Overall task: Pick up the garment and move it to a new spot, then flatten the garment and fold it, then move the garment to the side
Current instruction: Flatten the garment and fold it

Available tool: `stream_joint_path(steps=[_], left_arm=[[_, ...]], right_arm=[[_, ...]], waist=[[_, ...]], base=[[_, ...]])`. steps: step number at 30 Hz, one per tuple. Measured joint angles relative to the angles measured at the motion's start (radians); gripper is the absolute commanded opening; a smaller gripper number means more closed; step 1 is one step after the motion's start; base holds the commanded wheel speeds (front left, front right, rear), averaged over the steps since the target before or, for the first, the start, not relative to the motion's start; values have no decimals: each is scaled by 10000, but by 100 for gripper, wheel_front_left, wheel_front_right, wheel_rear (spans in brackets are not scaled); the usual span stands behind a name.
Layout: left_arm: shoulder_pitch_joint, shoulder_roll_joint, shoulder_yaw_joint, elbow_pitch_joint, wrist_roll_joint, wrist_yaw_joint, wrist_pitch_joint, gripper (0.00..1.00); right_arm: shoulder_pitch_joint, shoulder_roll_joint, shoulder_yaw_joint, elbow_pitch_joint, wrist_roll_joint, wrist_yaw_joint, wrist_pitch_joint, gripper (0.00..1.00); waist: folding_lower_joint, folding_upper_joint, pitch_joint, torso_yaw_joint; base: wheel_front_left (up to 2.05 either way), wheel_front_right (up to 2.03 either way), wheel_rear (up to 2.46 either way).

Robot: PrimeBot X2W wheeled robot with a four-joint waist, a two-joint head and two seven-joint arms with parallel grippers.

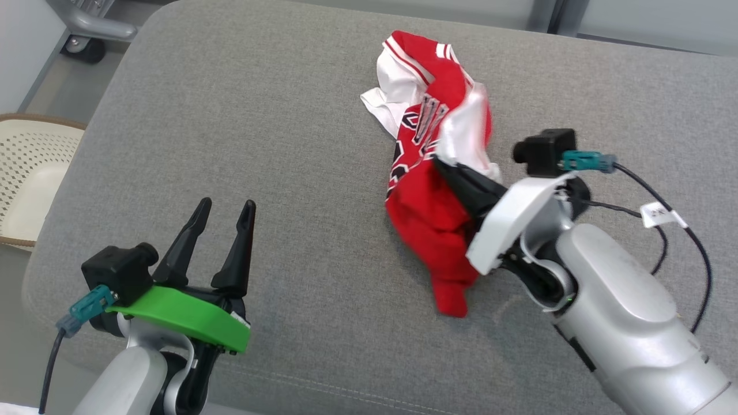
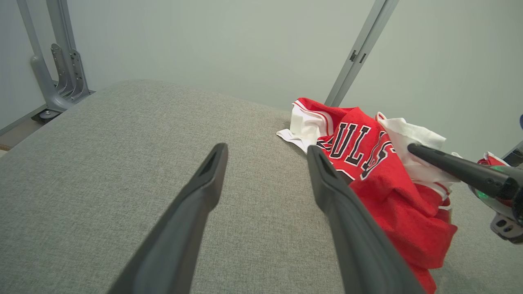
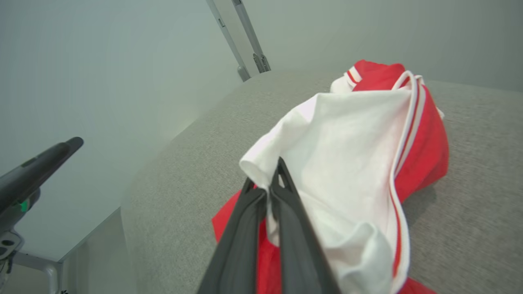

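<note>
Your right gripper [image 3: 264,176] reaches in from the lower right, fingers clamped on a white fold of the red-and-white garment [image 1: 429,213], which lies crumpled right of centre on the grey padded surface [image 1: 259,115]. Your left gripper [image 1: 226,204] hangs spread and empty at lower left, well apart from the garment. A cream basket [image 1: 26,173] stands beyond the surface's left edge.

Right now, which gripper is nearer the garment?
Right. The right gripper is shut on the garment at its white fabric; the left gripper stands open over the grey cushion, apart from the garment, on its left.
</note>
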Motion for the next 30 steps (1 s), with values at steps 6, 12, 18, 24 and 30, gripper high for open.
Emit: stream_joint_path(steps=[6, 12, 18, 24, 30], left_arm=[[15, -167, -12, -8, 15, 0, 2, 100], [46, -299, -52, -44, 29, 0, 2, 100], [52, -621, -230, -33, 27, 0, 0, 100], [52, -892, -366, 42, 27, 0, -13, 100], [81, -1072, -523, 104, 8, 0, -46, 100]], right_arm=[[-620, 334, 1160, -1735, 963, 0, 339, 0], [-1252, 537, 1427, -2479, 1551, 0, 832, 0], [-1797, 646, 1292, -2677, 2082, 0, 1304, 0], [-2577, 788, 784, -2805, 2174, 0, 1421, 0], [-3651, 849, -102, -2638, 2153, -414, 1436, 0]], waist=[[0, 0, -162, 150], [0, 0, -264, 406], [0, 0, -342, 781], [0, 0, -455, 1156], [0, 0, -693, 1544]], base=[[0, 0, 0], [0, 0, 0], [0, 0, 0], [0, 0, 0], [0, 0, 0]])
